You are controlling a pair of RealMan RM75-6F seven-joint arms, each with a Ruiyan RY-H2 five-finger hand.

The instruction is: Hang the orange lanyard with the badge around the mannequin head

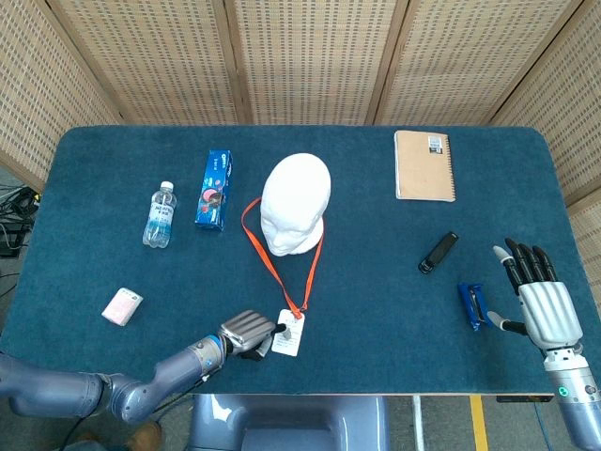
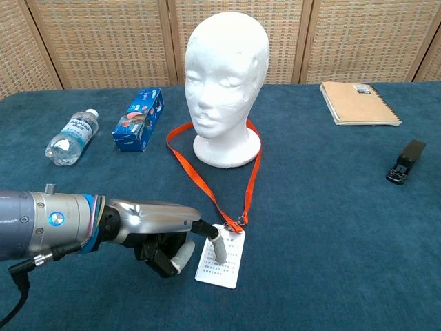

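From my seat I see a table point(image 1: 113, 150) covered in dark blue carpet-like cloth, its pale edge showing at the near side. Behind it stand woven wicker screen panels point(image 1: 310, 56) in light wooden frames, angled in at both sides. Light is even and soft. Cables point(image 1: 11, 221) lie on the floor at left, yellow floor tape point(image 1: 475, 423) at lower right.

Robot lab or test bench, table point(image 1: 376, 319) covered in dark blue carpet-like cloth, woven cane screen panels point(image 1: 310, 61) in wood frames closing it off, yellow floor tape point(image 1: 478, 423), loose cables point(image 1: 11, 221) at left edge
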